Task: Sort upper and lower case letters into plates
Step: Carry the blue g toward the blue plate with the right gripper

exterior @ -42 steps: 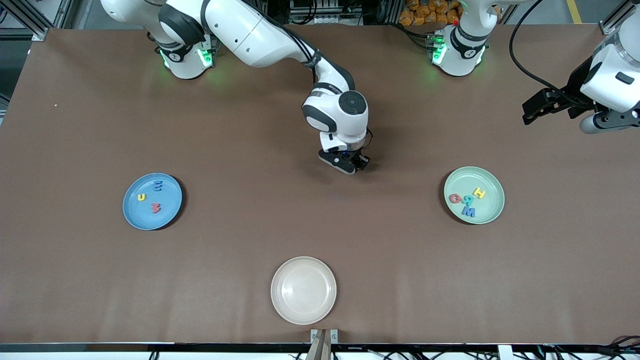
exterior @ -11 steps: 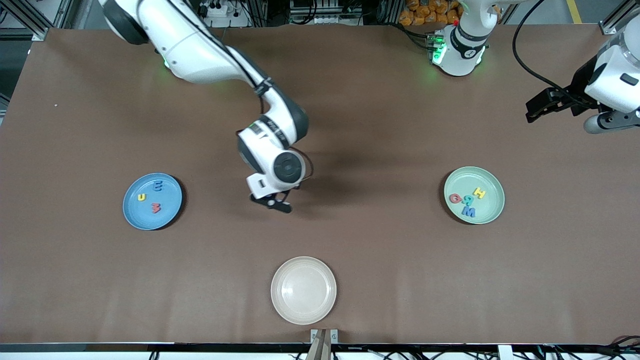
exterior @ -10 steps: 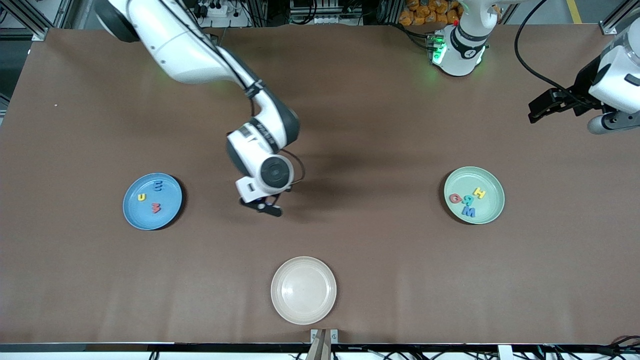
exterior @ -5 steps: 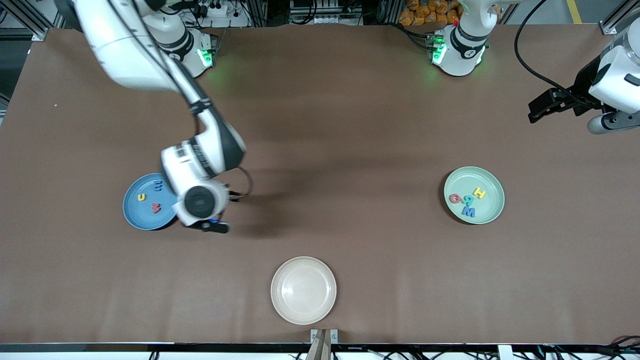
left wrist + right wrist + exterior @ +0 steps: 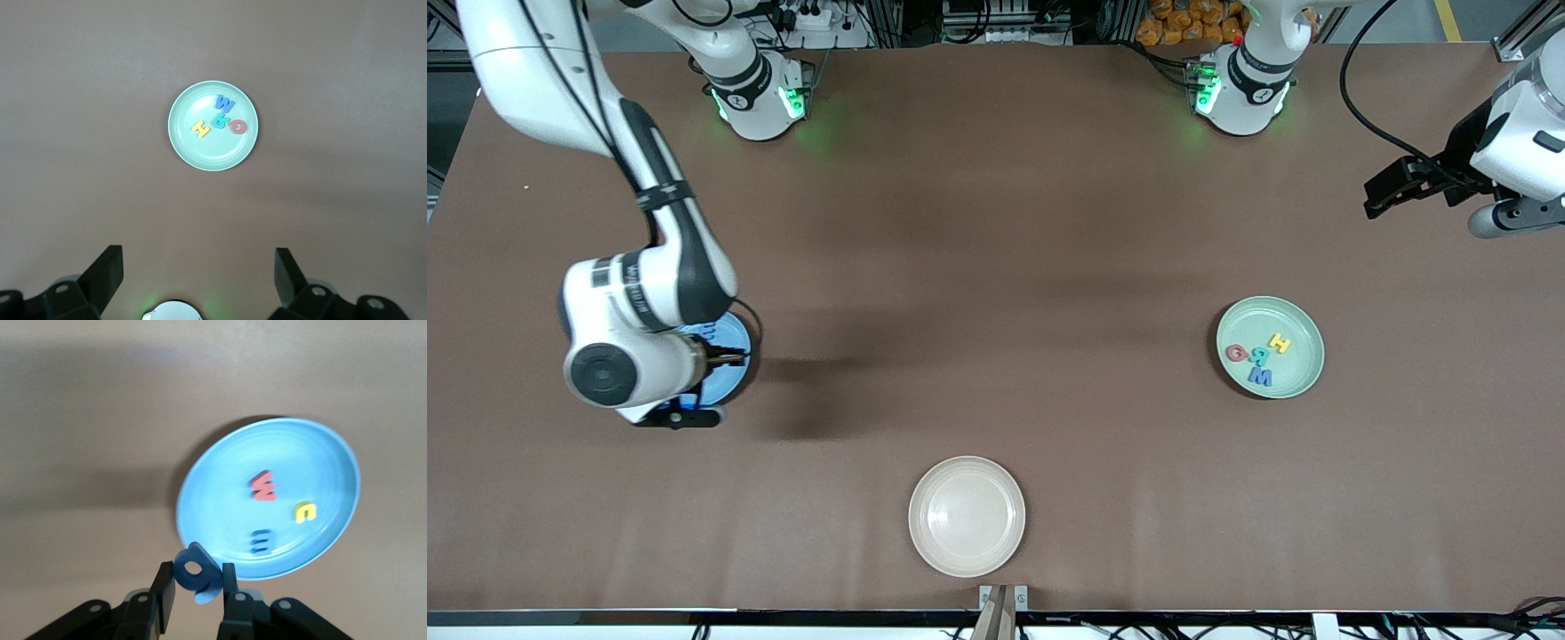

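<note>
**Finally, the last blue letter reached the blue plate**

Seconds earlier we saw the right arm bent over the middle of the tabletop [image 5: 996, 222]; it then swung toward its own end, and its right end effector [image 5: 195, 592] hung over the edge of the blue plate [image 5: 220, 500], clenched on a small blue letter [image 5: 198, 574] pinched upright between its fingers. We judged that only the release remained before the sorting was done.

We counted three letters lying in the blue plate: one red [image 5: 263, 486], one yellow [image 5: 304, 512], one dark blue [image 5: 259, 541]. The mint green plate [image 5: 1303, 324], toward the left arm's end, carried four: red [image 5: 1236, 353], teal [image 5: 1259, 357], yellow [image 5: 1280, 343] and blue [image 5: 1260, 377]. With the carried one, that made eight letters. A third, cream plate [image 5: 967, 480] lay bare, nearest the front camera.

The left arm waited, its left end effector [image 5: 199, 273] spread wide, high over the mint green plate.
</note>
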Controlling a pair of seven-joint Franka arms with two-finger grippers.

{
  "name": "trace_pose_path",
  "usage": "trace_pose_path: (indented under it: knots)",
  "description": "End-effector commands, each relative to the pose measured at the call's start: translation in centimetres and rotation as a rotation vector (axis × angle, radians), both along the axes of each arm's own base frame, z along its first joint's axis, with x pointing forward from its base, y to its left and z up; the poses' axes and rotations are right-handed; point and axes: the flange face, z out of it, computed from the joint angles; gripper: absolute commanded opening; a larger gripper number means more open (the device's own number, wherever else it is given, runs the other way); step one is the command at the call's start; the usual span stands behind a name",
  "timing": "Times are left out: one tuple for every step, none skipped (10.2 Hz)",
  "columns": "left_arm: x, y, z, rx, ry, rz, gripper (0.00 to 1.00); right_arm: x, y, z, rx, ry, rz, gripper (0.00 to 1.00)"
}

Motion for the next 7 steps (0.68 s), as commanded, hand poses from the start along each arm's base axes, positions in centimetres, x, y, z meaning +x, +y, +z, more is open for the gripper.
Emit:
trace_pose_path:
  knots:
    - [-0.3,-0.2,0.4,-0.010,0.005,-0.026,1.00,-0.2,-5.4,0.5,0.048,-0.008,0.070,0.00]
    - [-0.3,-0.2,0.4,-0.010,0.005,-0.026,1.00,-0.4,-8.4,0.4,0.083,0.004,0.104,0.00]
    - [-0.3,-0.1,0.4,-0.010,0.005,-0.024,1.00,-0.8,-9.2,0.6,0.090,0.007,0.119,0.00]
    - [-0.3,0.0,0.4,-0.010,0.005,-0.023,1.00,-1.3,-9.9,0.1,0.092,0.017,0.117,0.00]
    - [-0.3,-0.1,0.5,-0.010,0.002,-0.024,1.00,-2.5,-10.4,0.1,0.091,0.011,0.115,0.00]
    - [-0.3,-0.1,0.5,-0.009,0.003,-0.024,1.00,-3.5,-10.7,0.4,0.091,0.009,0.119,0.00]
    - [-0.3,-0.2,0.5,-0.009,0.003,-0.026,1.00,-4.1,-10.5,0.5,0.091,0.013,0.123,0.00]
